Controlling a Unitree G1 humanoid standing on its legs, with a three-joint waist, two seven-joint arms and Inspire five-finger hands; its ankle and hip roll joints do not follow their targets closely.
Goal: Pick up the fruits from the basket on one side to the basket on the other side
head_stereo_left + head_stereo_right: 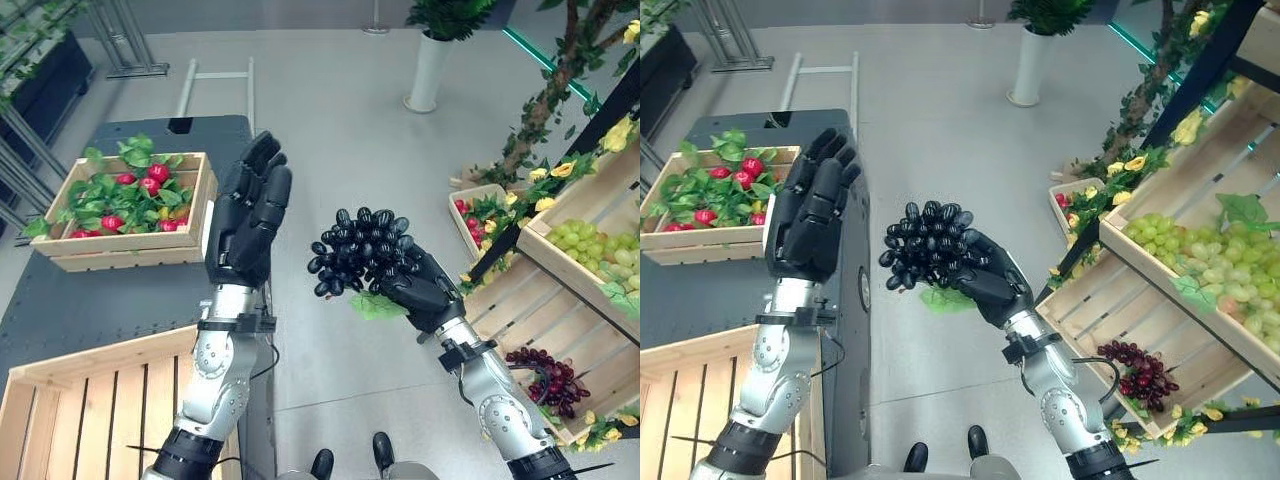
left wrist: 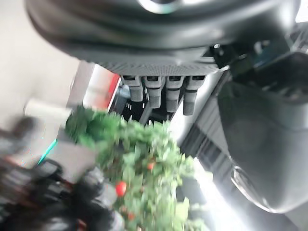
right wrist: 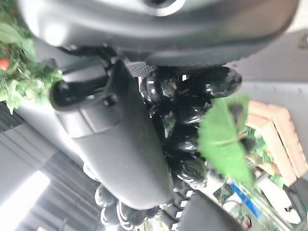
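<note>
Right hand (image 1: 425, 290) has its fingers curled round a bunch of black grapes (image 1: 355, 250), held up over the floor between both sides. Left hand (image 1: 245, 215) is raised beside it, fingers straight, holding nothing, near the crate of red fruit (image 1: 130, 205) on the desk (image 1: 90, 300).

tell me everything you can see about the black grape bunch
The black grape bunch is a tight cluster of glossy, near-black oval berries with a green leaf hanging under it. It looks like plastic. The right hand holds it from below, fingers curled round it, in the air over the grey floor, touching nothing else.
</note>
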